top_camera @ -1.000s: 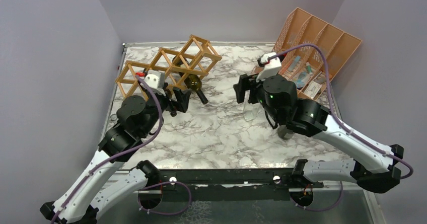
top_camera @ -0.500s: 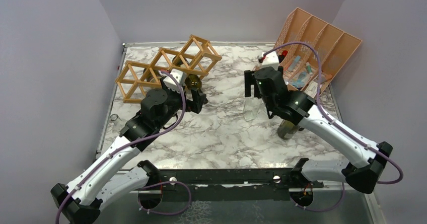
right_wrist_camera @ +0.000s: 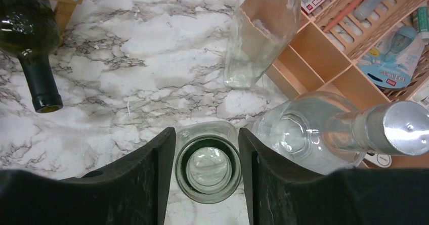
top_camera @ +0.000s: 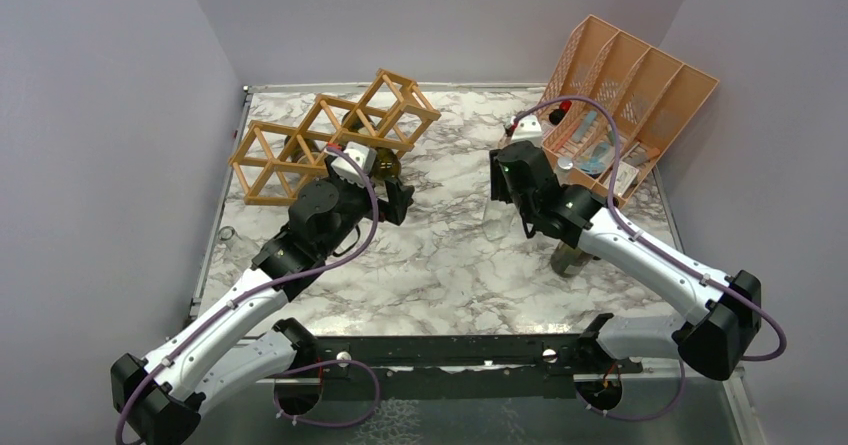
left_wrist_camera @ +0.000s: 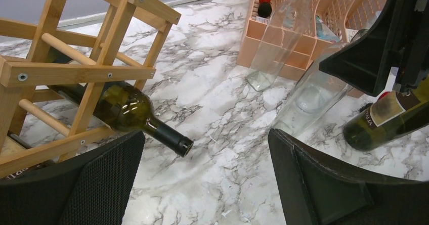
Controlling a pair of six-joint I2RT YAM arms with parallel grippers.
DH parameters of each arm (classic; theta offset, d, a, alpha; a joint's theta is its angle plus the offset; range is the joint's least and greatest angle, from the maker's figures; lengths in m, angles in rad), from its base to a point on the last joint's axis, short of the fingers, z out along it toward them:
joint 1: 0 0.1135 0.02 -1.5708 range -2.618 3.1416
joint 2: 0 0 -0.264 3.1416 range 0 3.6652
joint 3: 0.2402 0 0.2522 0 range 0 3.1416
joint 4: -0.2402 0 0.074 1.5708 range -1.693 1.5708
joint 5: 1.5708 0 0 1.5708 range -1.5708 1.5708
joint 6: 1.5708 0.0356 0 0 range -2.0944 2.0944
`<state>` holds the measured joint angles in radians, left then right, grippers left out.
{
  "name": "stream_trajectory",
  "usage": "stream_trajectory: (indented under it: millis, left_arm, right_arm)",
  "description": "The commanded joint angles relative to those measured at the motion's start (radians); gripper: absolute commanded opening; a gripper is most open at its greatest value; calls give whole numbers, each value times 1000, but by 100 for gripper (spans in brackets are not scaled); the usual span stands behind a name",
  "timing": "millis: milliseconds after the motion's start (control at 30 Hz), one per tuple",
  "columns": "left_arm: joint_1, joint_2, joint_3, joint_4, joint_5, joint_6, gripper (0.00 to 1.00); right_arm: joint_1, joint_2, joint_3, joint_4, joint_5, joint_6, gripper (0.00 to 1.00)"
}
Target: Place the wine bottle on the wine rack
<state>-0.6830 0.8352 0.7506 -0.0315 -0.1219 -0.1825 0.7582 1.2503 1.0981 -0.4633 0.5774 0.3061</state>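
Observation:
The wine rack (top_camera: 330, 135) is a tan wooden lattice at the back left, with a dark green bottle (top_camera: 385, 165) lying in one cell, its neck sticking out (left_wrist_camera: 169, 139). A clear wine bottle (top_camera: 497, 220) stands mid-table. My right gripper (top_camera: 497, 180) is over it, and in the right wrist view its jaws (right_wrist_camera: 206, 139) press on both sides of the bottle's open mouth (right_wrist_camera: 207, 169). My left gripper (top_camera: 395, 200) hovers wide open by the rack's right end, with the dark green bottle's neck in view between its fingers (left_wrist_camera: 76, 184).
A peach slotted organizer (top_camera: 640, 85) holding small items leans at the back right. A clear bottle (right_wrist_camera: 263, 28) stands in front of it, and a silver-capped clear bottle (right_wrist_camera: 313, 129) stands beside the held one. A green labelled bottle (top_camera: 572, 257) stands under the right forearm.
The right gripper has moved over the clear bottle and its jaws have narrowed onto the mouth. The left arm shifted a little toward the rack's right end.

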Motion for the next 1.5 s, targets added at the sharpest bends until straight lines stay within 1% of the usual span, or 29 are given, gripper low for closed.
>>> stream_trajectory:
  millis: [0,133,200,267,300,333,367,467,500,600,667,767,900,1100,1200,1267,1367,1467]
  left_arm:
    - [-4,3,-24,111,-27,-12,99]
    - [-4,4,-49,165,14,-27,99]
    - [-5,2,-62,190,40,-25,99]
    - [-4,2,-68,202,57,-20,99]
    - [-4,3,-67,204,66,-19,99]
    - [-5,6,-63,202,75,-20,99]
    - [-4,10,-60,202,86,-19,99]
    - [-4,26,-51,215,133,-18,98]
    - [-4,35,-52,228,155,-18,98]
    - [-6,65,-67,299,260,-21,97]
    - [-11,100,-62,325,325,-27,97]
    - [-38,165,-43,349,370,-22,98]
    - [-108,227,-81,451,355,25,99]
    - [-200,305,-114,543,291,167,99]
    - [-216,334,-128,596,225,193,99]
    - [-216,352,-153,685,197,177,99]
    - [-222,367,-172,755,222,214,99]
    - [-226,392,-173,786,223,232,99]
  right_arm:
    - [-9,-26,-10,118,4,-60,50]
    - [-12,-38,-19,156,-4,-106,43]
    - [-13,-42,-21,166,-4,-122,38]
    - [-13,-46,-21,169,-18,-139,26]
    - [-13,-49,-20,170,-23,-147,18]
    - [-13,-53,-18,171,-30,-158,8]
    - [-13,-60,-16,174,-42,-168,2]
    - [-13,-88,4,175,-78,-190,1]
    - [-13,-95,14,175,-114,-196,1]
    - [-13,-117,45,162,-186,-197,1]
    - [-13,-127,66,150,-236,-191,1]
    - [-13,-134,104,115,-292,-165,1]
    - [-13,-147,148,85,-383,-135,1]
    - [-13,-161,207,56,-505,-103,1]
    - [-13,-171,220,55,-564,-105,1]
    - [-12,-174,223,55,-594,-107,1]
    - [-13,-178,223,54,-625,-108,1]
    - [-13,-180,222,57,-651,-109,1]
